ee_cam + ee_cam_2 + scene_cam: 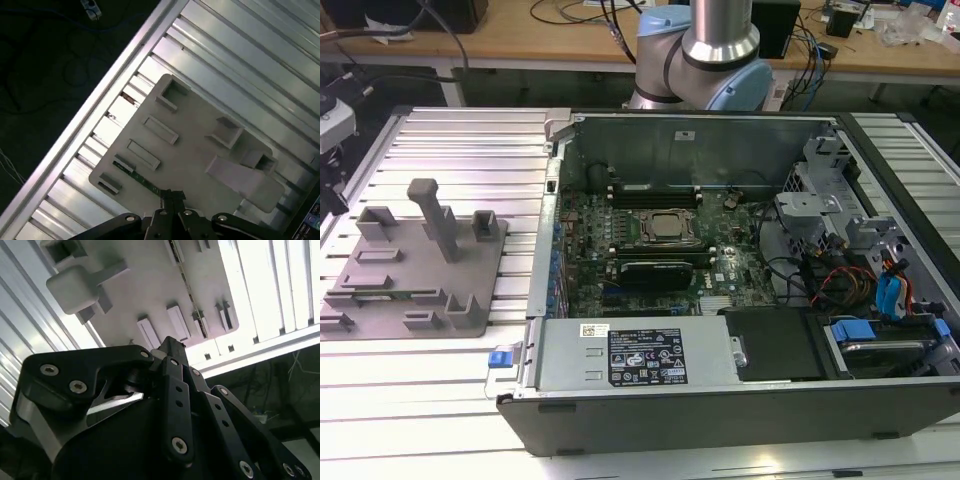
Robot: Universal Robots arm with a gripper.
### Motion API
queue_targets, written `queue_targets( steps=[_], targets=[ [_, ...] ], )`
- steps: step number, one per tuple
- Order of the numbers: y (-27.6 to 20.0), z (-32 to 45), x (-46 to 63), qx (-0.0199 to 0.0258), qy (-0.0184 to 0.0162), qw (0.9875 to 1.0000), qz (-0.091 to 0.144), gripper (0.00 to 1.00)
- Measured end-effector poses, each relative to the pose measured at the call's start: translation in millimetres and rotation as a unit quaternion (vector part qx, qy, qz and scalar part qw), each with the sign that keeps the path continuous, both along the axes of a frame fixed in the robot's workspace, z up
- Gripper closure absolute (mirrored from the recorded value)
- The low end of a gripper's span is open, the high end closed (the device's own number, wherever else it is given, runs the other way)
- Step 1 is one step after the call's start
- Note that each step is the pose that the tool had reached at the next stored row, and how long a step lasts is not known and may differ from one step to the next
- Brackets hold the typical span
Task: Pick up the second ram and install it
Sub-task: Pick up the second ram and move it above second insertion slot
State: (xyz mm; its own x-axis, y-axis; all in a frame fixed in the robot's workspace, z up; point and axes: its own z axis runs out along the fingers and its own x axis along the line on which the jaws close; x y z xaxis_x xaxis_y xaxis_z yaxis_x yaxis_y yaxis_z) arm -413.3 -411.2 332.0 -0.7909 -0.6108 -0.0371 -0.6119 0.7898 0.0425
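Note:
The second ram (135, 176) is a thin green stick lying in a slot of the grey fixture plate (195, 150), beside several raised grey blocks. It appears as a narrow strip (194, 305) in the second wrist view too. My gripper (172, 194) hangs well above the fixture, its black fingers drawn together at the tips with nothing between them, and its tip lines up close to one end of the ram. In the second wrist view the gripper (170, 344) points at the fixture's edge. In the exterior view the fixture (420, 270) lies at the left, beside the open computer case (720, 400).
The motherboard (660, 235) lies inside the case with dark memory slots (645, 192) near its far side. A tall grey post (438, 215) rises from the fixture. Ribbed aluminium table (440, 390) surrounds everything. Cables and drive bays (880, 290) fill the case's right side.

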Motion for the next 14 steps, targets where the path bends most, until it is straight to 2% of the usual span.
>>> queue_targets(
  steps=[3, 4, 5, 6, 8, 10, 11, 12, 13, 14],
  targets=[
    [0.0, -0.2, 0.0, 0.0, 0.0, 0.9988, 0.05, 0.92],
    [0.0, -0.3, 0.0, 0.0, 0.0, 0.9975, 0.071, 0.92],
    [0.0, -0.3, 0.0, 0.0, 0.0, 0.9969, 0.078, 0.92],
    [0.0, -0.4, 0.0, -0.0001, 0.0, 0.9957, 0.092, 0.92],
    [0.0, -0.6, 0.0, -0.0001, 0.0, 0.9904, 0.138, 0.92],
    [0.0, -0.9, 0.0, -0.0001, 0.0, 0.9811, 0.194, 0.92],
    [0.0, -1.1, 0.0, -0.0001, 0.0, 0.9768, 0.214, 0.92],
    [0.0, -1.3, 0.0, -0.0001, 0.0, 0.9734, 0.229, 0.92],
    [0.0, -1.6, 0.0, -0.0001, 0.0, 0.9679, 0.251, 0.92],
    [0.0, -1.6, 0.0, -0.0001, 0.0, 0.9658, 0.259, 0.92]
  ],
)
